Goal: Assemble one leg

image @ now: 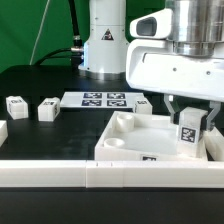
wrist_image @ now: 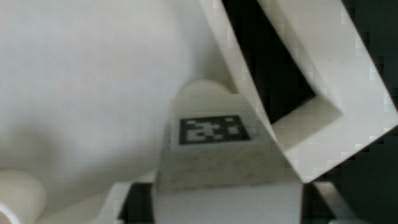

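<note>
Leg (image: pixel 188 128) is in the gripper (image: pixel 189 123), fingers closed on its sides, tag facing you, held upright over the tray (image: pixel 125 141) near its 3 o'clock corner. You're mid-insertion, by my read: next you open the fingers and let go of the leg. Wrist view shows the leg (wrist_image: pixel 217 150) between the fingers, tray wall just beside.

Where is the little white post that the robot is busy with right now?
In the exterior view the leg is on the right, clamped upright between the gripper fingers over the right corner of the big white tray piece.
</note>
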{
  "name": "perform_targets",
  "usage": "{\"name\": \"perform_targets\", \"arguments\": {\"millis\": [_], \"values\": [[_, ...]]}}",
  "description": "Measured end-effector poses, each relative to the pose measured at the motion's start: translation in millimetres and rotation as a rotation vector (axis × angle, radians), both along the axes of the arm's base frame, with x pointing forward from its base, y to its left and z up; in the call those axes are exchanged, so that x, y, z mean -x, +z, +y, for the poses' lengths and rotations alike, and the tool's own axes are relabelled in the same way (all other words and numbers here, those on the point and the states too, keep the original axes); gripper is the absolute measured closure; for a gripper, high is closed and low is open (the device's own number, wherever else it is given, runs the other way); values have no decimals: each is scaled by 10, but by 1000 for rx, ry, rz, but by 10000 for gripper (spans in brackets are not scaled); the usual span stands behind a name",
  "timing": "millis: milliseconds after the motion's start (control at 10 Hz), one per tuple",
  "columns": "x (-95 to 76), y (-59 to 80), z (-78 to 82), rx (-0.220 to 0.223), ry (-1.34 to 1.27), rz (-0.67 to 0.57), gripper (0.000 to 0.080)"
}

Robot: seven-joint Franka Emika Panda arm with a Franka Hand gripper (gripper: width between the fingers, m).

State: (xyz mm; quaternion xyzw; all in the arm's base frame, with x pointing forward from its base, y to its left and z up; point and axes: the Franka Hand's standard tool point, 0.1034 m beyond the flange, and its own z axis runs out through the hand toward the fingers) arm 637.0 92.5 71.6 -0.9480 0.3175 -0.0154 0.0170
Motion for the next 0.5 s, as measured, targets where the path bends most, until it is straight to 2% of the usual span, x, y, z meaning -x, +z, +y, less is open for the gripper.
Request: {"name": "perform_targets", "arguments": {"millis": [200,300,400,500], "values": [[1,-6,-2,0,8,0,499],[2,-9,-3,0,8,0,308],[2,-11,-3,0,8,1,308],[3,-13,-3,0,8,1,184]]}}
